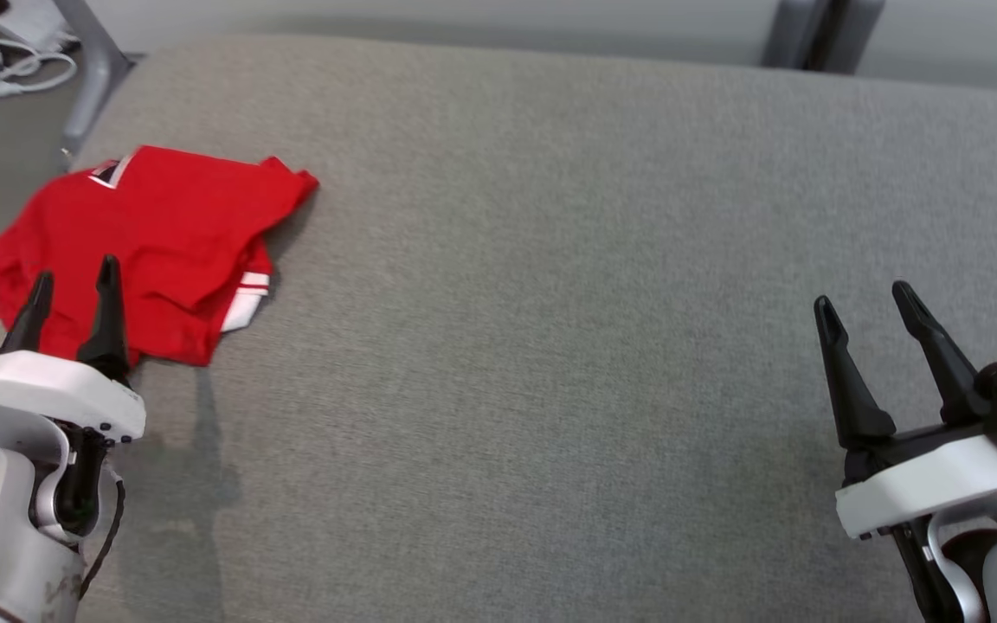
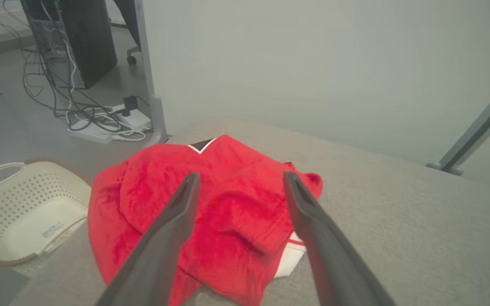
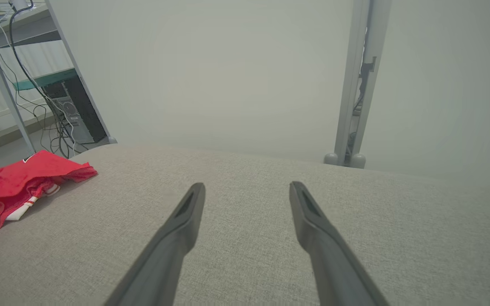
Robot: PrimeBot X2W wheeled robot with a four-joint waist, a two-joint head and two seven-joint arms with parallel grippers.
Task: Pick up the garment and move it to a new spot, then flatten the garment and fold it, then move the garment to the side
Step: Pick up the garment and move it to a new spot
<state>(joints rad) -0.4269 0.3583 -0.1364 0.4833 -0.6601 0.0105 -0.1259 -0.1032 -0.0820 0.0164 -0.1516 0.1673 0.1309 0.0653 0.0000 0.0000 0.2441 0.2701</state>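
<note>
Basket (image 2: 28, 191) beside garment (image 2: 236, 212) shows from left wrist; left claw (image 1: 75, 269) and right claw (image 1: 863, 295) gape empty.

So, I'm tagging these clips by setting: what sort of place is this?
Most likely an office or lab workspace: a computer tower with tangled cables and a power strip on the floor, a metal desk leg, and a grey padded table holding the red garment.

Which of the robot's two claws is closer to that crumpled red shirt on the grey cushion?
Left. The left gripper is at the near edge of the crumpled red garment; the right gripper is far off across the grey padded surface.
</note>
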